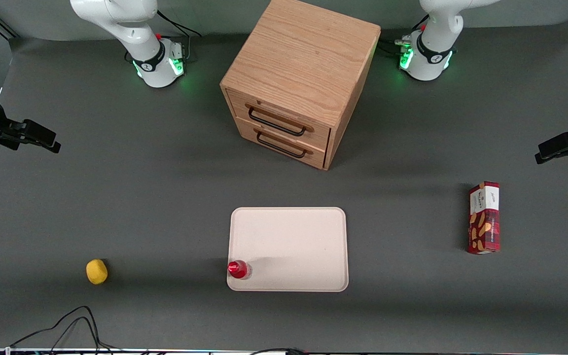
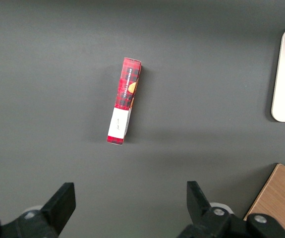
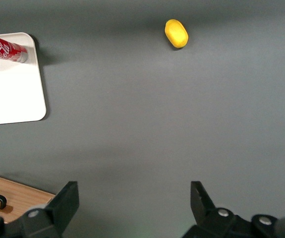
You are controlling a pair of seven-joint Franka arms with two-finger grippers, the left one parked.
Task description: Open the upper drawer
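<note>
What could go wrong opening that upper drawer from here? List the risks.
1. The upper drawer and the lower drawer carry identical black bar handles close together, so the hand, open and off toward the working arm's end of the table, might hook the wrong one.
2. The cabinet stands loose on the table, so a pull may drag it rather than slide the drawer.
3. If dragged, it could near the tray holding the red can.

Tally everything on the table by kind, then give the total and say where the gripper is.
Wooden cabinet: 1, upper drawer shut
White tray: 1
Red soda can: 1, on the tray
Lemon: 1
Red cookie box: 1
Total: 5
Gripper: jaws open, above bare table, toward the working arm's end.
</note>
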